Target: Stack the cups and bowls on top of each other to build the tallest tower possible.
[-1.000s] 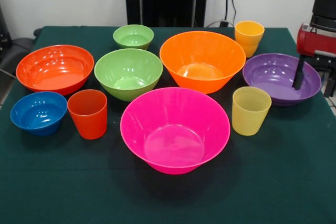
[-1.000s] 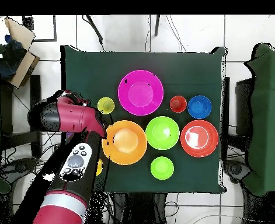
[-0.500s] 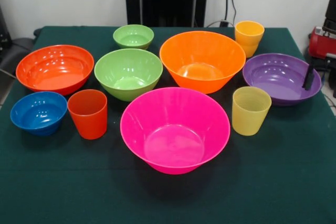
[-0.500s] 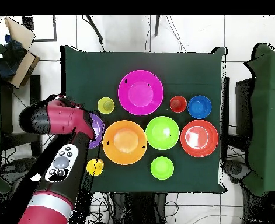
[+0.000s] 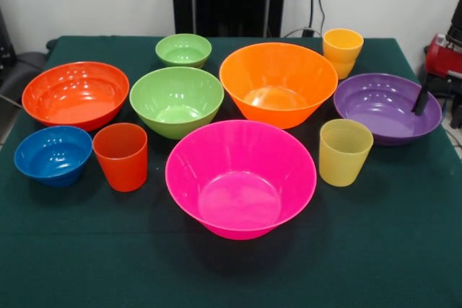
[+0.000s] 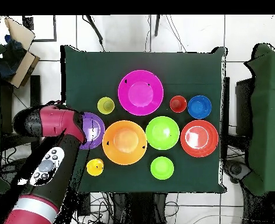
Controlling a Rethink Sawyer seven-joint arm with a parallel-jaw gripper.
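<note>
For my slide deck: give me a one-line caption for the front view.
Seven bowls, among them the pink bowl, and three cups stand apart and unstacked on the green table, the gripper at the purple bowl's rim.

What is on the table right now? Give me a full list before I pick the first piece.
Pink bowl: one, large, nearest the front camera, centre.
Orange bowl: one, large, behind the pink bowl.
Purple bowl: one, shallow, right side in the front view.
Red-orange bowl: one, left side.
Green bowls: two, medium at centre left, small behind it.
Blue bowl: one, small, front left.
Red-orange cup: one, beside the blue bowl.
Yellow cups: two, paler one right of the pink bowl, other at the back right.
Table: one, dark green cloth.
Nothing is stacked yet.
Gripper: one, dark, at the purple bowl's right rim; red arm above that bowl.
</note>
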